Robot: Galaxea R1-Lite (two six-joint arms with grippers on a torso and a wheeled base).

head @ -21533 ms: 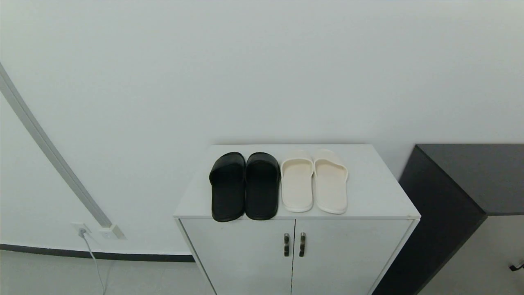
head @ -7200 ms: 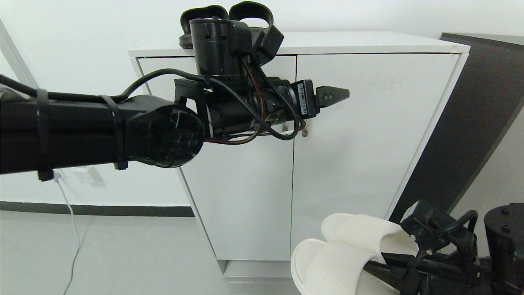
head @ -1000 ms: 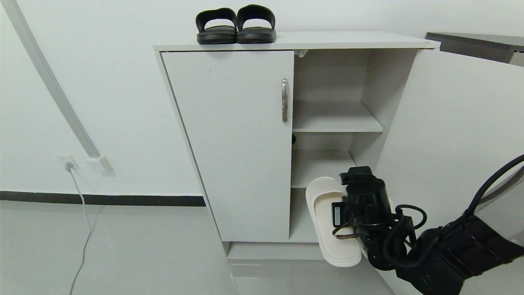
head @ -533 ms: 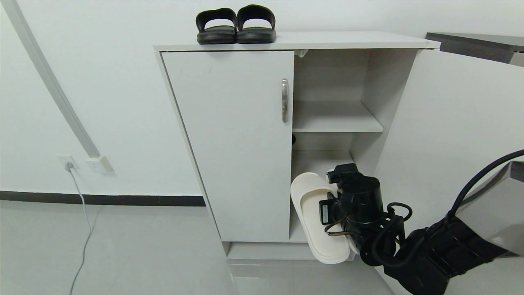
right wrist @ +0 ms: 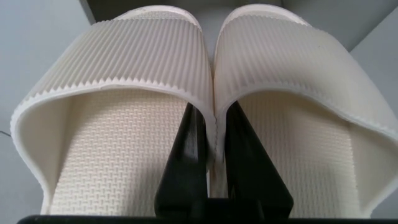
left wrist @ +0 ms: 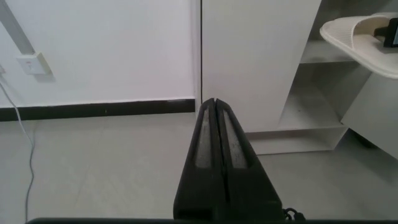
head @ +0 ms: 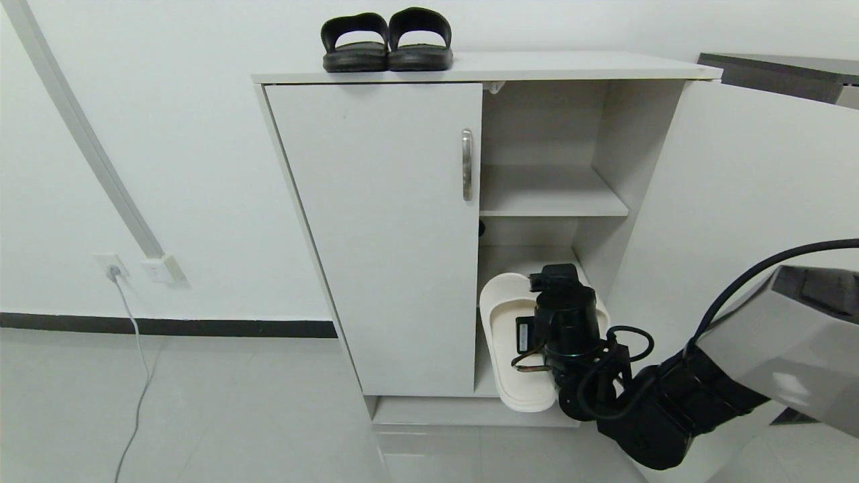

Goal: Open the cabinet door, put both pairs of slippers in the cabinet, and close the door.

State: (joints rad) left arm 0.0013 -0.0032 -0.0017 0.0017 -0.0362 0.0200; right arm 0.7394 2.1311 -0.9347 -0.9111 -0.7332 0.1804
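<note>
The white cabinet (head: 570, 66) has its right door (head: 738, 201) swung open and its left door (head: 382, 235) closed. A black pair of slippers (head: 386, 40) rests on the cabinet top. My right gripper (right wrist: 213, 134) is shut on the white slippers (right wrist: 124, 112), pinching the two inner strap walls together. In the head view the white slippers (head: 507, 335) hang toes-up at the mouth of the lower compartment, below the shelf (head: 547, 201). My left gripper (left wrist: 214, 109) is shut on nothing, low over the floor before the left door; the white slippers (left wrist: 367, 37) are off to its side.
The open door stands close beside my right arm. A dark cabinet (head: 778, 67) sits behind that door. A wall socket with a hanging cable (head: 111, 272) is far left, over bare tiled floor (head: 201, 416).
In the last second my right arm carried the white slippers left and deeper toward the lower compartment. Earlier, the right door was opened and the white pair left the cabinet top.
</note>
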